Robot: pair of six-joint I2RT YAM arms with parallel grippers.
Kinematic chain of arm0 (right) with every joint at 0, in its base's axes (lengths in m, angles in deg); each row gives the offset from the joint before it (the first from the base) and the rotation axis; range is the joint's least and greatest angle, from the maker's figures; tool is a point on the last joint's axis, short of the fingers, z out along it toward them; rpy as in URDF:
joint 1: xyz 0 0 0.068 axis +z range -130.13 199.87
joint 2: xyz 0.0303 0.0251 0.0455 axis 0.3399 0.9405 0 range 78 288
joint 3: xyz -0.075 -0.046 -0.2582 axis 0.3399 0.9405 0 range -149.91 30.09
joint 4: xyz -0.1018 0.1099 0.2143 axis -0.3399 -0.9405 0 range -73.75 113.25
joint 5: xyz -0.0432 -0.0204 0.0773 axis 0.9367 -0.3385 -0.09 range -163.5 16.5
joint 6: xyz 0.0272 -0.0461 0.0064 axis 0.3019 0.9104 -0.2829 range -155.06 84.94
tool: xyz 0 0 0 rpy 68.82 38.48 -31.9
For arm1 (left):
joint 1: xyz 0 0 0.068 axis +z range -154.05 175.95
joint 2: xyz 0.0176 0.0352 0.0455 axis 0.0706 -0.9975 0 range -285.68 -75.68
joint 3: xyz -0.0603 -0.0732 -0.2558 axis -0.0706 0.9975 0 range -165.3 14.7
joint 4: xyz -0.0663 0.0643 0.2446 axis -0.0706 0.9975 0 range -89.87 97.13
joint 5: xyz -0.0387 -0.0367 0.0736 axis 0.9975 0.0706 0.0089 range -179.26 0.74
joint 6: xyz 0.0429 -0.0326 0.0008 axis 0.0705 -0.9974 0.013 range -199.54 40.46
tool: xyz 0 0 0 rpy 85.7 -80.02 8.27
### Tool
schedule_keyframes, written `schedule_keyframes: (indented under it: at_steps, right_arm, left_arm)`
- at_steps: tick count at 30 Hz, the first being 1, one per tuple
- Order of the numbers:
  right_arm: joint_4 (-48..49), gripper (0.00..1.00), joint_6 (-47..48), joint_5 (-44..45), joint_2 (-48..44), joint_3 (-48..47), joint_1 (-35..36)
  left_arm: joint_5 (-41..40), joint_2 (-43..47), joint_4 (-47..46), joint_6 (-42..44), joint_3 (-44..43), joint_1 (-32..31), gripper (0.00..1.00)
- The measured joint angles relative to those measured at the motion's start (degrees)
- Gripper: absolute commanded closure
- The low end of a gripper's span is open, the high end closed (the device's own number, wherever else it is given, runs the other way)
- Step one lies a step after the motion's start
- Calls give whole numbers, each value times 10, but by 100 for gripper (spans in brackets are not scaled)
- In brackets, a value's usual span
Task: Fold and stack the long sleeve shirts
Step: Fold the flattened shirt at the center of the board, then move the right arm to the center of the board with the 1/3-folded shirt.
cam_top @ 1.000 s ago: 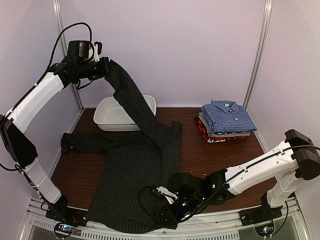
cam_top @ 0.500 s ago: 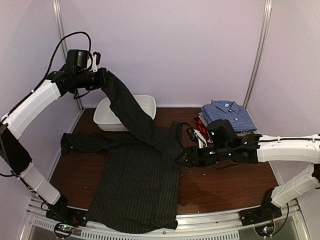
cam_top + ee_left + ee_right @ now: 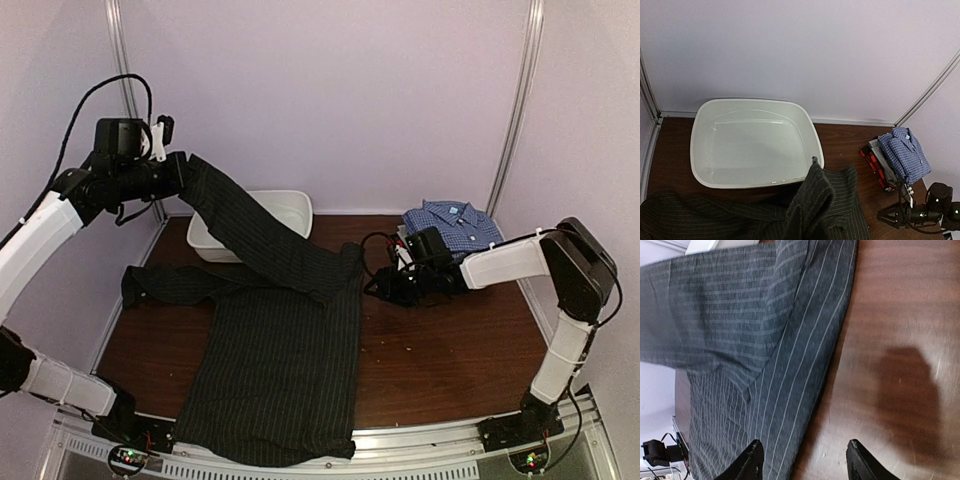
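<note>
Two sets of jaws are in view. The left jaws are clamped tight on the cuff end of one sleeve [image 3: 250, 228] of the black pinstriped shirt [image 3: 280, 370]. They hold it high above the far left corner of the bench [image 3: 440, 340], at the tip of the raised left arm [image 3: 40, 235]. From that grip the sleeve slants down to the right and crosses in front of the white tub [image 3: 292, 203]. It joins the shirt's shoulder near the middle of the bench. In the left wrist view the same sleeve rises toward the camera at bottom centre, with the tub just beyond it.

The right jaws stand apart with nothing between them. In the right wrist view one of the fingertips [image 3: 754, 460] hangs over striped cloth and the other over bare wood, and the shirt's edge runs between the two. From above, these jaws sit low over the bench, just beside the shirt's right shoulder edge. Whether they touch the cloth cannot be told.

The shirt's body lies spread flat, its hem at the near edge between the two arm bases. Its other sleeve [image 3: 165, 285] stretches out to the left along the bench.

A folded stack sits at the far right of the bench. The blue checked shirt [image 3: 902, 152] is on top, the grey shirt [image 3: 885, 165] under it and the red-black shirt [image 3: 874, 167] lowest. The right arm [image 3: 500, 265] reaches across in front of that stack.
</note>
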Motion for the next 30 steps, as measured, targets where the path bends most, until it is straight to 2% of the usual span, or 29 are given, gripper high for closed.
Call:
schedule_keyframes:
  at_steps: [9,17,20,23,25,30]
  right_arm:
    - [44,44,-1,-16,129,-122,-40]
    - [52,46,0,-25,213,-202,-46]
    - [53,59,-1,-30,232,-226,-49]
    - [59,86,-4,-36,254,-249,-52]
    - [53,99,-4,-39,268,-264,-53]
    - [18,100,2,-39,305,-329,-61]
  left_arm:
    - [-17,67,3,-28,94,0,100]
    - [-46,97,20,-49,115,0,100]
    - [-52,103,21,-52,116,0,100]
    - [-49,100,20,-55,125,0,100]
    - [-44,92,20,-56,130,0,100]
    - [-29,65,15,-57,139,0,100]
